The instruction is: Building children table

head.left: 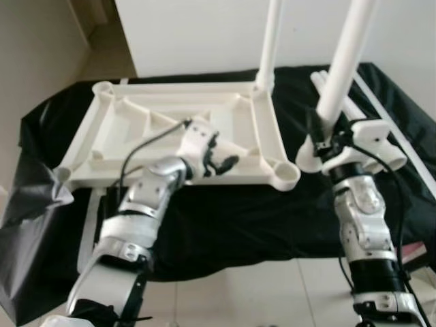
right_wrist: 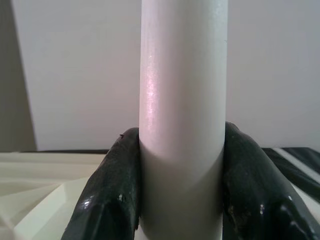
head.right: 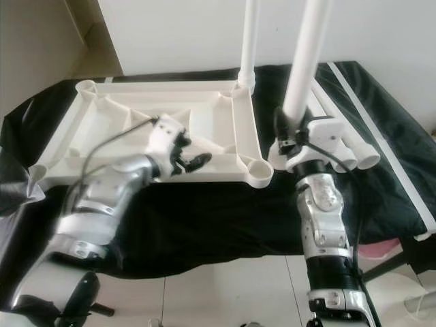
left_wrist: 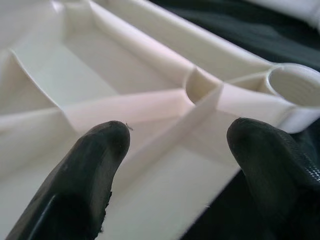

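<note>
- The white plastic tabletop [head.left: 170, 129] lies upside down on the black-draped bench [head.left: 225, 225], ribs and corner sockets facing up, filling the bench's left and middle.
- One white leg [head.left: 269, 44] already stands upright in the tabletop's far right corner socket, close to the bench's far edge.
- The near right corner socket [head.left: 287, 174] sits open, threads visible inside it in the left wrist view.
- The left end effector [head.left: 219, 162] hovers low over the tabletop's near rim, just inside that open socket; its two black fingers [left_wrist: 95, 165] are spread apart with nothing between them, a rib of the tabletop showing through the gap.
- The right end effector [head.right: 289, 139] is over the bench's right part, just beside the tabletop's near right corner.
- It pinches a second white leg [head.right: 306, 58], held upright; in the right wrist view the black fingers [right_wrist: 112, 190] press against both sides of the tube.
- More white legs [head.right: 357, 153] lie flat on the cloth behind the right wrist, toward the bench's right edge.
- A pale wall [head.left: 204, 34] rises behind the bench.
</note>
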Motion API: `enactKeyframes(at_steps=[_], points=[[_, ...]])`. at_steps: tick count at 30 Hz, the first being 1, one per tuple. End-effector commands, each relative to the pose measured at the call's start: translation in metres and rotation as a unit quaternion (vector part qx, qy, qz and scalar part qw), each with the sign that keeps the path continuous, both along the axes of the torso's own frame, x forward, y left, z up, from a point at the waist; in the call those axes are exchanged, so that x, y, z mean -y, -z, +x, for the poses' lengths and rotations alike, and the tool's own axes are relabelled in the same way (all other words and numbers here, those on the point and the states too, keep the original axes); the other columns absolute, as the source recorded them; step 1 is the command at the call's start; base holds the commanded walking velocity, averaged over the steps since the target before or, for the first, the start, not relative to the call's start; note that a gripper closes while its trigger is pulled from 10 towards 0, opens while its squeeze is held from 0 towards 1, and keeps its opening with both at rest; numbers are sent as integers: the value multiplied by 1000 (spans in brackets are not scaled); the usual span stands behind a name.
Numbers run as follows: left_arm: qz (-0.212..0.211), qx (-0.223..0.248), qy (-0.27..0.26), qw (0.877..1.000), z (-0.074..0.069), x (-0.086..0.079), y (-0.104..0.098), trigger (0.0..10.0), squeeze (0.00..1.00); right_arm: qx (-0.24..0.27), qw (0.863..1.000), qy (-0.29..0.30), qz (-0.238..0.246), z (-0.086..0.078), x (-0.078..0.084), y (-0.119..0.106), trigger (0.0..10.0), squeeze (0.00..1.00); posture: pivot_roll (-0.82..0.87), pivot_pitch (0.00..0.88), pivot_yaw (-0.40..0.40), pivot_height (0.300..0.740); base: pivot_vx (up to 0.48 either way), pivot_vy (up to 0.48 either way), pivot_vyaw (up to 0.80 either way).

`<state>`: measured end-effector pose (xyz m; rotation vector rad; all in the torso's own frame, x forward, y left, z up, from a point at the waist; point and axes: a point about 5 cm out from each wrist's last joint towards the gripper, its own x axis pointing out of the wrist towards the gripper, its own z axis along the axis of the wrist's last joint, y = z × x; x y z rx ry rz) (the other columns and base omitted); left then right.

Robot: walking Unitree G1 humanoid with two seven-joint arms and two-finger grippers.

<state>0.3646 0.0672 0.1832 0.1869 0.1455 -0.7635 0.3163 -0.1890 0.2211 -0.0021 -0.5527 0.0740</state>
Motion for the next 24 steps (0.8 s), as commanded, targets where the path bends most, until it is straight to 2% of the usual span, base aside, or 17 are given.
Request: enactKeyframes(at_steps=[1, 3, 4, 5, 7, 11, 13, 20, 24], points=[[9, -9, -27, 1000, 2, 0, 6, 10000, 0, 20, 1000, 3, -3, -2, 0, -7, 10000, 0, -60, 70, 34, 740, 0, 0, 0], [7, -10, -41, 999, 3, 1, 6, 10000, 0, 21, 1000, 2, -3, -2, 1, -8, 10000, 0, -61, 69, 35, 740, 0, 0, 0], [2, -11, -78, 997, 9, 3, 6, 10000, 0, 22, 1000, 2, -4, -3, 1, -9, 10000, 0, -67, 66, 37, 740, 0, 0, 0], [2, -11, -78, 997, 9, 3, 6, 10000, 0, 22, 1000, 2, -4, -3, 1, -9, 10000, 0, -67, 66, 37, 740, 0, 0, 0], [-3, -16, -116, 993, 13, 4, 6, 10000, 0, 23, 1000, 2, -5, -3, 1, -9, 10000, 0, -69, 65, 38, 740, 0, 0, 0], [2, -15, -135, 991, 16, 7, 5, 10000, 0, 25, 1000, 4, -6, -3, 1, -10, 10000, 0, -70, 64, 39, 740, 0, 0, 0], [26, 9, -126, 992, 15, 16, 2, 10000, 0, 24, 1000, 6, -6, -3, 1, -10, 10000, 0, -72, 64, 39, 740, 0, 0, 0], [53, 20, -133, 990, 14, 24, 2, 10000, 0, 24, 1000, 5, -7, -3, 1, -10, 10000, 0, -72, 63, 40, 740, 0, 0, 0], [121, 48, -171, 977, 15, 31, 7, 10000, 0, 24, 1000, 5, -7, -4, 1, -10, 10000, 0, -74, 64, 43, 740, 0, 0, 0]])
